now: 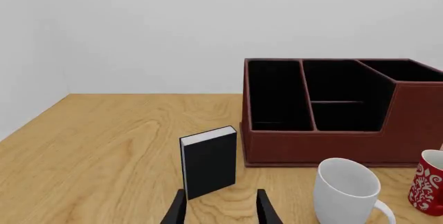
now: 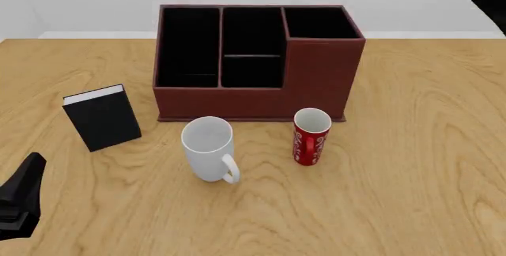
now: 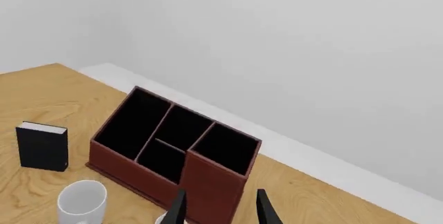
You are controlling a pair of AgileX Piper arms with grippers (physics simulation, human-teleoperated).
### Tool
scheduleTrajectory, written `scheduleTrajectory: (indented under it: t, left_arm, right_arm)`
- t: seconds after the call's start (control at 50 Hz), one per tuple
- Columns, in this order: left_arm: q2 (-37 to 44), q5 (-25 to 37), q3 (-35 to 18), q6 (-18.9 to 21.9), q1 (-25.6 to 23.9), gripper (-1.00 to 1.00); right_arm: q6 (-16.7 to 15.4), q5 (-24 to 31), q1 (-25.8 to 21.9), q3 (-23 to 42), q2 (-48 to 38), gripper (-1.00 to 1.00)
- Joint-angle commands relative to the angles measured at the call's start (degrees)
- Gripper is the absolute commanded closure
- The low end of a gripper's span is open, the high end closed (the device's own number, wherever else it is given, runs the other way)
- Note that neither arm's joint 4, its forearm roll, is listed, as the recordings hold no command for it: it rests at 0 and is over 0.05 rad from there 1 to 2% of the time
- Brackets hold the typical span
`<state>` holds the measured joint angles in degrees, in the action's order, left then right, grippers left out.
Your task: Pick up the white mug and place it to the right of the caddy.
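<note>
Standing upright on the worktop [image 2: 411, 197], the white mug [image 2: 207, 148] sits just near of the caddy [image 2: 316, 81], in front of its left and middle compartments, with its mouth open upward and its loop handle [image 2: 230, 170] turned toward the near right. A red patterned mug [image 2: 311, 136] stands just to its right, apart from it, and a small black book [image 2: 103, 117] stands upright well to its left. The space to the right of the caddy is bare wood.

The left end effector [image 1: 220, 208] hangs low at the near left, its two fingers spread with nothing between them. The right end effector [image 3: 220, 207] is high above the far right, likewise spread and carrying nothing.

Handling, as judged: the white mug looks rigid, glossy and therefore slippery, moderately light, and breakable if dropped. Its tapered wall may let a side grip slide, so a pinch across the rim, one finger inside and one outside, seems the surer hold; the handle offers a second option. The red patterned mug nearby leaves little room on that side.
</note>
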<state>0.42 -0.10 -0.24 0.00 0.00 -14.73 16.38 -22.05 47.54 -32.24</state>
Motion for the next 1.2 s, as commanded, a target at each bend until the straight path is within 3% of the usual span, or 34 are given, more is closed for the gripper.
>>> scheduleTrajectory:
  t: [0.02, 0.32, 0.6, 0.8, 1.1, 1.2]
  left_arm:
    - [0.0, 0.0, 0.0, 0.0, 0.0, -1.00]
    - [0.0, 0.0, 0.0, 0.0, 0.0, -1.00]
    - [0.0, 0.0, 0.0, 0.0, 0.0, -1.00]
    - [0.0, 0.0, 0.0, 0.0, 0.0, -1.00]
    - [0.0, 0.0, 0.0, 0.0, 0.0, -1.00]
    - [0.0, 0.0, 0.0, 0.0, 0.0, -1.00]
  right_arm:
    - [0.5, 2.3, -4.2, 7.4, -8.7, -1.00]
    - [0.2, 3.3, -10.1, 11.9, -20.1, -1.00]
    - [-1.3, 0.8, -15.0, 13.7, -31.6, -1.00]
    - [1.4, 2.6, -19.3, 17.9, -38.0, -1.00]
    - [1.0, 4.9, -22.0, 19.6, -44.2, -1.00]
    - [2.2, 5.3, -23.4, 20.1, -45.3, -1.00]
